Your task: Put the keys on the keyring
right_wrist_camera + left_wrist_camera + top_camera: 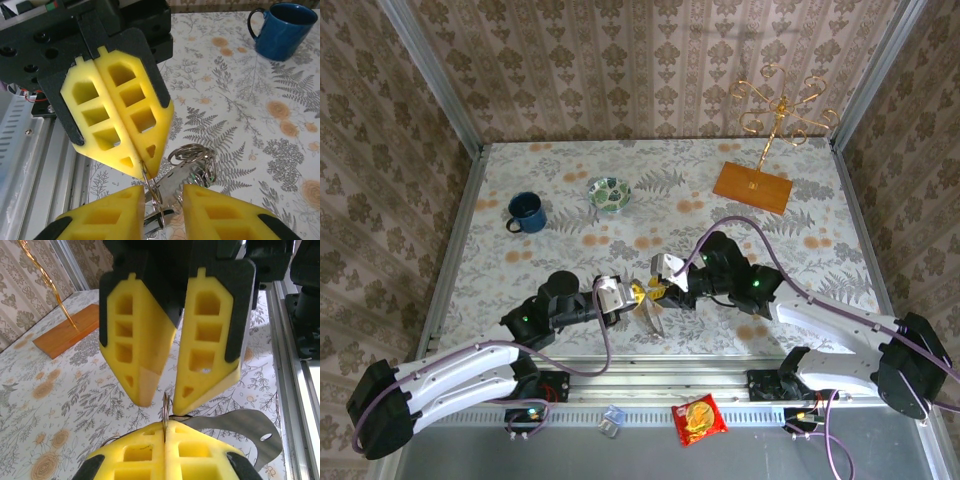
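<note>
Left tool [165, 427] clamped on keyring [164, 407] wire | right tool [161, 399] jaws slightly apart around it, grip unclear | keys [210, 172] bunched beside rings, threading unconfirmed, likely mid-task

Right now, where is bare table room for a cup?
Free: the far-left corner behind the blue handled mug, and the right side, in front of the orange wooden stand base. Crowded: the near middle, where the left claw and right claw meet.
</note>
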Available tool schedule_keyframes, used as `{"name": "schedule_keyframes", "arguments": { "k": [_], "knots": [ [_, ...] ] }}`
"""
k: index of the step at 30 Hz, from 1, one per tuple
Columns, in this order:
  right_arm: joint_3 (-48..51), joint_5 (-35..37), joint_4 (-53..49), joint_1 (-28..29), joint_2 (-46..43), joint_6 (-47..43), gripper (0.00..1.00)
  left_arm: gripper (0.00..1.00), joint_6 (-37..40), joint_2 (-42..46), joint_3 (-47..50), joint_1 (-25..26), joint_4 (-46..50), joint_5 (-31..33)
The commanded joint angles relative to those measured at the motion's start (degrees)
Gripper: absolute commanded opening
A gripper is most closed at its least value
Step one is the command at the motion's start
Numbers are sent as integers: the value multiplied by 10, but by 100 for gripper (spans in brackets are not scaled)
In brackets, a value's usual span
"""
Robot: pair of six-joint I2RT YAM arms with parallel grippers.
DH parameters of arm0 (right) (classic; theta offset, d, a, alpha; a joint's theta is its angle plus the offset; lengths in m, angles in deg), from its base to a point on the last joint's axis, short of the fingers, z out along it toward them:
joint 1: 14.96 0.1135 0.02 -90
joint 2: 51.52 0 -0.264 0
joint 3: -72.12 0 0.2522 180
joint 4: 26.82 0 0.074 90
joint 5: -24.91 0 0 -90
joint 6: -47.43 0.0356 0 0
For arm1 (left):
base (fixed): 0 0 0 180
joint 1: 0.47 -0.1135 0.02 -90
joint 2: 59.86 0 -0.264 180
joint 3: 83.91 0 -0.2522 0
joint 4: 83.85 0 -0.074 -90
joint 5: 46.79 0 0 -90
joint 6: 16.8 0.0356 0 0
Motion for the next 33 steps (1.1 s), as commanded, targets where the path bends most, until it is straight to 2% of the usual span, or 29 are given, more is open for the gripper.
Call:
{"name": "schedule_keyframes", "arguments": {
  "k": [1,4,5,7,8,10,13,18,21,24,25,26,28,29,33],
  "knots": [
    [2,-27,21,2,6,3,21,0,-14,10,6,5,-40,-9],
    [-1,-27,14,2,7,-4,3,0,-15,11,7,5,-39,-6],
    [-6,-28,7,2,6,-11,0,0,-15,12,5,5,-38,-2],
    [-19,-25,-19,3,6,-27,0,1,-14,12,0,5,-24,16],
    [-31,-20,-41,7,6,-44,0,10,-9,13,-5,5,-8,24],
    [-56,-5,-100,14,12,-78,0,23,2,16,-18,5,23,33],
    [-102,15,-179,24,29,-128,0,29,27,14,-46,5,82,35],
    [-157,38,-240,42,57,-169,0,24,59,-9,-83,5,146,26],
    [-184,46,-259,54,78,-177,0,14,67,-23,-90,5,147,23],
    [-195,45,-260,59,90,-174,0,1,71,-30,-90,5,136,24],
    [-188,44,-244,58,89,-164,0,0,71,-29,-86,4,128,23],
    [-176,43,-221,55,83,-150,2,0,68,-27,-81,3,117,20],
    [-143,14,-165,32,62,-108,23,0,57,-21,-65,-1,92,15],
    [-120,-11,-129,12,48,-78,29,0,49,-17,-54,-5,74,11],
    [-38,-58,-22,-42,1,8,36,0,12,-3,1,-14,-28,-8]
  ]
}}
